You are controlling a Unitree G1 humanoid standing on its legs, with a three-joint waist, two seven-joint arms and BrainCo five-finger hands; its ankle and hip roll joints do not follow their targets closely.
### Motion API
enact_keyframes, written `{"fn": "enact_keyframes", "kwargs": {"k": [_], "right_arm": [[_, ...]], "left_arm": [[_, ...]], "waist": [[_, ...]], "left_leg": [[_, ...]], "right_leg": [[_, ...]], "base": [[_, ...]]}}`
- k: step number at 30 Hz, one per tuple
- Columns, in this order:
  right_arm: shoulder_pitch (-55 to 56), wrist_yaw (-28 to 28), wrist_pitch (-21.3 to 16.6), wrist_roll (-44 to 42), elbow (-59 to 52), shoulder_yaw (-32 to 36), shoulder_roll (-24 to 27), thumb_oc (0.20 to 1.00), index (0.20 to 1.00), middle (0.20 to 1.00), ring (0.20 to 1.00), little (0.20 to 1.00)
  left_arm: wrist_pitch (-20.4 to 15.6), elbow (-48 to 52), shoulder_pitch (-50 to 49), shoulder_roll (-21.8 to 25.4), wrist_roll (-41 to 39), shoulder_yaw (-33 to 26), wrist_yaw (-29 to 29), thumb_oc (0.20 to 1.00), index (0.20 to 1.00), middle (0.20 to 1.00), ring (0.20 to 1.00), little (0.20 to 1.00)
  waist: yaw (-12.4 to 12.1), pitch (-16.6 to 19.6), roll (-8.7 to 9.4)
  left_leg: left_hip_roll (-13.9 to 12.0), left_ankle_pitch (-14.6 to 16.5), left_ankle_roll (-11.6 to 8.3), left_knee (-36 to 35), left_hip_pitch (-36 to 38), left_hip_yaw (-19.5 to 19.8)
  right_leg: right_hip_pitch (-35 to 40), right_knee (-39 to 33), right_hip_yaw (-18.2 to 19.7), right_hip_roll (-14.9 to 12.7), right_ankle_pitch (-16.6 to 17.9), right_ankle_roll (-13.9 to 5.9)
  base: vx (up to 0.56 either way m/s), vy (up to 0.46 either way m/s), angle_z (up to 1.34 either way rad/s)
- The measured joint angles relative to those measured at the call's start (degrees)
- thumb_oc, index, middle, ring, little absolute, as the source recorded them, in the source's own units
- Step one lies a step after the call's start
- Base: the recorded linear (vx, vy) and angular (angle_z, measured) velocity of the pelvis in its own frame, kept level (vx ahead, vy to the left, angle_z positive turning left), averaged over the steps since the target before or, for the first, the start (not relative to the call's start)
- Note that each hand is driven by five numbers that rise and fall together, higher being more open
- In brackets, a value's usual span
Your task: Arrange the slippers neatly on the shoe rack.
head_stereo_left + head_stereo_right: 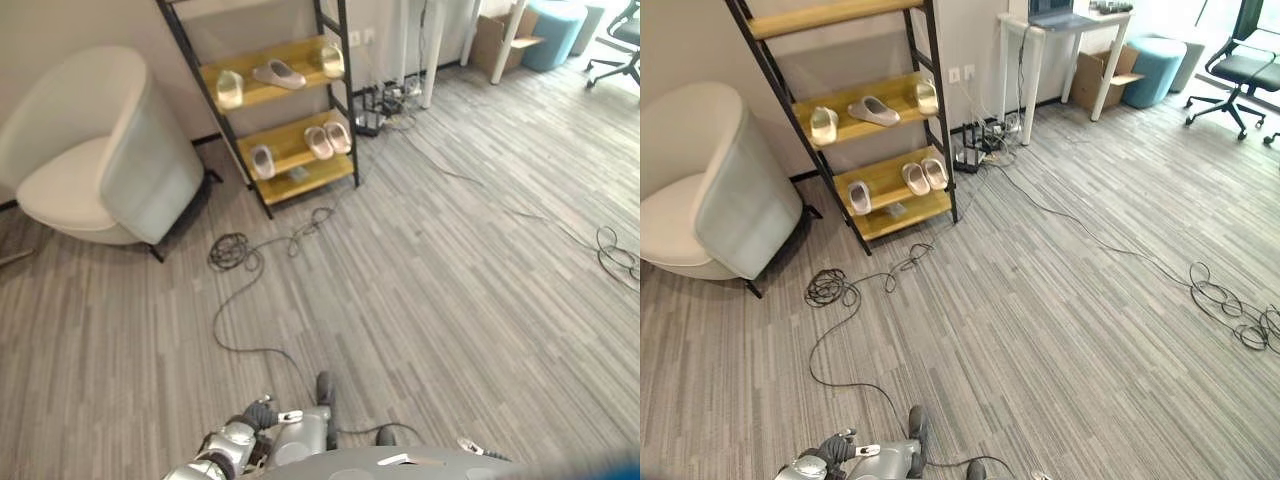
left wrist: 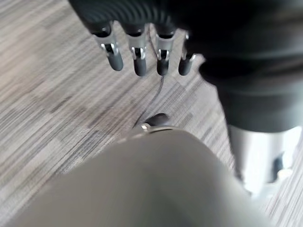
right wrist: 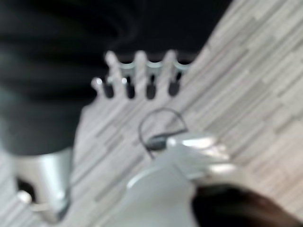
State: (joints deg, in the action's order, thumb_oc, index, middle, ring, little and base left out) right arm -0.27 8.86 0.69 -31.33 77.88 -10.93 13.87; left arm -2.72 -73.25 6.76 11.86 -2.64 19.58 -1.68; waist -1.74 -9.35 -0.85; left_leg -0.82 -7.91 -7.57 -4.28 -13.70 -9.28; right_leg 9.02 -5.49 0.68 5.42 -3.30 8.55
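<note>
The shoe rack (image 1: 350, 110), a black leaning frame with wooden shelves, stands against the far wall. Its middle shelf (image 1: 250, 95) carries three pale slippers: one at the left (image 1: 230, 88), one lying crosswise (image 1: 278, 73) and one at the right end (image 1: 332, 60). On the bottom shelf (image 1: 300, 175) a single slipper (image 1: 262, 160) sits apart from a pair (image 1: 328, 139). My left hand (image 2: 140, 59) hangs over the floor, far from the rack, fingers straight and empty. My right hand (image 3: 150, 82) hangs the same way, holding nothing.
A white armchair (image 1: 90, 150) stands left of the rack. Loose black cables (image 1: 232, 250) coil on the wood-look floor before it, and another coil (image 1: 620, 255) lies at the right. A power strip (image 1: 385, 100), desk legs, a cardboard box and a teal stool (image 1: 555, 30) line the back.
</note>
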Motion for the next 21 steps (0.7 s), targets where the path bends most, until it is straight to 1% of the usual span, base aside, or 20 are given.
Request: {"fn": "enact_keyframes", "kwargs": {"k": [1, 2, 3, 4, 5, 6, 7, 8, 9, 10, 11, 12, 13, 14, 15, 16, 17, 18, 20, 21], "right_arm": [[0.00, 0.01, -0.44, 0.07, 0.04, 0.01, -0.08, 1.000, 1.000, 1.000, 1.000, 1.000], [0.46, 0.02, -0.43, 0.10, 0.39, -0.01, -0.34, 1.000, 1.000, 1.000, 1.000, 1.000], [0.71, 0.03, -0.46, 0.14, 0.36, -0.01, -0.48, 1.000, 1.000, 1.000, 1.000, 1.000], [0.84, 0.00, -0.47, 0.51, 0.72, -0.32, -0.82, 1.000, 1.000, 1.000, 1.000, 1.000], [1.38, -0.05, -0.22, 1.54, 1.37, -0.44, -1.55, 1.000, 1.000, 1.000, 1.000, 1.000], [2.40, 0.03, 0.00, 2.06, 1.91, -1.18, -2.54, 1.000, 1.000, 1.000, 1.000, 1.000], [2.67, 0.23, 0.05, 2.30, 1.86, -1.80, -3.38, 1.000, 1.000, 1.000, 1.000, 1.000], [2.74, 0.30, 0.12, 2.39, 1.80, -2.06, -4.20, 1.000, 1.000, 1.000, 1.000, 1.000], [2.69, 0.54, 0.11, 2.43, 1.92, -2.49, -4.24, 1.000, 1.000, 1.000, 1.000, 1.000], [2.50, 0.64, 0.13, 2.45, 1.93, -2.68, -4.23, 1.000, 1.000, 1.000, 1.000, 1.000], [2.35, 0.69, 0.09, 2.44, 1.93, -2.66, -4.32, 1.000, 1.000, 1.000, 1.000, 1.000], [2.03, 0.84, 0.19, 2.49, 2.03, -2.56, -4.35, 1.000, 1.000, 1.000, 1.000, 1.000], [1.97, 0.84, 0.19, 2.51, 2.11, -2.55, -4.39, 1.000, 1.000, 1.000, 1.000, 1.000], [1.67, 1.03, 0.11, 2.54, 1.84, -2.70, -4.65, 1.000, 1.000, 1.000, 1.000, 1.000], [1.99, 1.04, 0.16, 2.75, 1.94, -2.71, -5.01, 1.000, 1.000, 1.000, 1.000, 1.000], [1.62, 1.13, 0.20, 3.20, 1.99, -2.73, -5.43, 1.000, 1.000, 1.000, 1.000, 1.000], [1.35, 1.20, 0.22, 3.54, 1.74, -2.62, -5.86, 1.000, 1.000, 1.000, 1.000, 1.000], [0.84, 1.20, 0.22, 3.57, 1.62, -2.50, -6.08, 1.000, 1.000, 1.000, 1.000, 1.000], [0.98, 1.36, 0.18, 3.69, 0.64, -2.48, -5.76, 1.000, 1.000, 1.000, 1.000, 1.000], [0.98, 1.37, 0.26, 3.86, 0.69, -2.42, -5.57, 1.000, 1.000, 1.000, 1.000, 1.000]], "left_arm": [[0.05, -0.07, 0.15, -0.12, 0.03, -0.19, -0.07, 1.000, 1.000, 1.000, 1.000, 1.000], [0.10, -0.07, -0.47, -0.09, 0.04, -0.71, -0.17, 1.000, 1.000, 1.000, 1.000, 1.000], [0.10, -0.03, -0.93, -0.03, 0.03, -0.82, -0.26, 1.000, 1.000, 1.000, 1.000, 1.000], [0.12, -0.38, -1.26, 0.03, 0.09, -1.73, -0.42, 1.000, 1.000, 1.000, 1.000, 1.000], [0.60, -0.88, -1.37, 0.39, 0.09, -1.82, -0.80, 1.000, 1.000, 1.000, 1.000, 1.000], [0.87, -0.99, -2.49, 0.71, 0.09, -2.02, -1.07, 1.000, 1.000, 1.000, 1.000, 1.000], [1.07, -0.48, -2.99, 1.66, 0.12, -2.17, -1.19, 1.000, 1.000, 1.000, 1.000, 1.000], [1.21, -0.26, -2.97, 2.06, 0.14, -2.20, -1.18, 1.000, 1.000, 1.000, 1.000, 1.000], [1.22, -0.06, -2.81, 2.00, 0.14, -2.16, -1.19, 1.000, 1.000, 1.000, 1.000, 1.000], [0.92, 0.02, -2.18, 1.88, 0.05, -2.21, -1.19, 1.000, 1.000, 1.000, 1.000, 1.000], [0.82, 0.08, -1.77, 1.89, 0.00, -2.22, -1.19, 1.000, 1.000, 1.000, 1.000, 1.000], [0.75, 0.23, -1.56, 1.75, -0.26, -2.84, -1.20, 1.000, 1.000, 1.000, 1.000, 1.000], [0.79, 0.24, -1.60, 1.66, -0.34, -2.98, -1.21, 1.000, 1.000, 1.000, 1.000, 1.000], [0.76, -0.15, -2.37, 1.56, -0.54, -3.21, -1.18, 1.000, 1.000, 1.000, 1.000, 1.000], [0.73, 0.06, -2.60, 1.78, -0.56, -3.21, -1.21, 1.000, 1.000, 1.000, 1.000, 1.000], [0.68, 0.09, -2.57, 2.17, -0.63, -3.61, -1.24, 1.000, 1.000, 1.000, 1.000, 1.000], [0.83, -0.01, -2.75, 2.34, -0.71, -3.83, -1.26, 1.000, 1.000, 1.000, 1.000, 1.000], [0.83, -0.04, -2.18, 2.16, -1.19, -3.90, -1.41, 1.000, 1.000, 1.000, 1.000, 1.000], [0.82, -0.03, -2.57, 2.26, -1.30, -3.83, -2.08, 1.000, 1.000, 1.000, 1.000, 1.000], [0.78, 0.15, -2.20, 2.31, -1.31, -3.80, -2.41, 1.000, 1.000, 1.000, 1.000, 1.000]], "waist": [[-0.73, -0.07, -0.38], [-1.10, 0.51, -0.09], [-1.15, 0.99, 0.12], [-0.91, 1.41, 0.37], [-0.67, 2.35, 1.44], [-1.06, 3.71, 3.06], [-0.72, 4.11, 4.00], [0.15, 4.16, 4.73], [0.80, 4.31, 4.95], [0.75, 4.38, 4.96], [0.84, 4.64, 5.22], [0.48, 5.15, 5.40], [0.42, 5.51, 5.49], [0.46, 6.68, 6.04], [0.34, 7.29, 6.72], [-0.34, 7.73, 7.22], [-0.71, 8.19, 7.97], [-0.73, 8.55, 8.56], [-0.41, 8.06, 7.80], [-0.31, 7.83, 7.49]], "left_leg": [[-0.42, 0.05, 0.20, 0.33, -0.38, -1.88], [-0.63, 0.22, 0.40, 0.62, -0.31, -3.25], [-0.67, 0.22, 0.47, 1.35, -0.34, -3.23], [-0.52, 0.21, 1.65, 3.00, -0.10, -2.92], [0.85, -1.93, 4.43, 3.07, 0.74, -2.99], [2.29, -1.04, 7.83, 2.20, 1.91, -4.57], [3.23, -1.40, 13.10, 2.17, 2.66, -5.65], [4.08, -0.37, 15.32, 2.42, 3.40, -5.84], [4.63, 0.31, 16.18, 2.56, 4.10, -5.93], [5.12, 1.46, 16.54, 2.77, 4.91, -5.77], [5.50, 2.69, 16.69, 3.09, 5.36, -5.78], [5.59, 5.10, 16.12, 3.63, 5.93, -6.10], [5.61, 5.63, 16.00, 3.75, 6.18, -6.19], [5.86, 7.45, 15.90, 4.85, 6.75, -6.10], [5.98, 7.96, 15.89, 5.55, 6.54, -6.52], [6.31, 10.02, 15.20, 6.43, 6.71, -6.41], [6.49, 10.80, 15.80, 7.54, 6.75, -6.60], [6.74, 12.24, 15.82, 8.63, 6.81, -5.30], [6.66, 12.76, 16.93, 9.51, 7.06, -3.06], [6.71, 13.57, 17.47, 9.52, 8.16, -1.84]], "right_leg": [[1.11, -0.08, 1.03, 0.81, -1.33, 0.05], [1.92, -0.05, 2.31, 0.86, -2.26, 0.05], [2.34, -0.07, 3.05, 0.77, -2.98, -0.04], [3.47, -0.06, 3.99, 0.24, -4.70, -0.47], [4.26, 0.23, 5.36, -1.20, -6.36, -1.28], [4.38, 0.29, 6.16, -3.01, -6.80, -3.77], [4.70, 1.18, 5.81, -4.06, -7.99, -6.72], [4.92, 2.21, 5.02, -5.13, -8.03, -8.83], [5.01, 3.25, 4.76, -5.79, -8.54, -10.68], [4.86, 4.72, 4.70, -5.95, -7.86, -12.27], [4.84, 6.01, 4.59, -6.58, -7.86, -12.83], [3.96, 8.76, 4.72, -6.86, -8.36, -14.19], [3.19, 11.02, 4.74, -6.97, -9.12, -15.41], [1.85, 16.06, 4.62, -6.98, -10.41, -17.45], [1.19, 18.31, 4.63, -7.55, -11.37, -18.67], [-0.33, 22.04, 4.71, -7.53, -12.10, -19.46], [-3.57, 30.00, 4.62, -7.86, -13.17, -20.95], [-7.63, 38.19, 4.46, -7.37, -11.50, -22.68], [-12.67, 48.92, 1.24, -7.68, -8.05, -22.85], [-13.76, 50.47, 0.66, -7.64, -7.08, -22.82]], "base": [[0.35, 0.082, -0.58], [0.25, 0.057, -0.59], [0.47, 0.124, -0.50], [0.34, 0.108, -0.40], [0.34, 0.109, -0.62], [0.25, 0.092, -0.65], [0.22, 0.088, -0.58], [0.30, 0.133, -0.21], [0.35, 0.173, -0.08], [0.35, 0.188, -0.02], [0.26, 0.144, -0.12], [0.19, 0.102, -0.11], [0.21, 0.103, -0.11], [0.27, 0.145, -0.02], [0.17, 0.094, -0.05], [0.29, 0.139, -0.01], [0.32, 0.142, 0.00], [0.33, 0.143, 0.35], [0.30, 0.145, 0.62], [0.51, 0.190, 0.70]]}}
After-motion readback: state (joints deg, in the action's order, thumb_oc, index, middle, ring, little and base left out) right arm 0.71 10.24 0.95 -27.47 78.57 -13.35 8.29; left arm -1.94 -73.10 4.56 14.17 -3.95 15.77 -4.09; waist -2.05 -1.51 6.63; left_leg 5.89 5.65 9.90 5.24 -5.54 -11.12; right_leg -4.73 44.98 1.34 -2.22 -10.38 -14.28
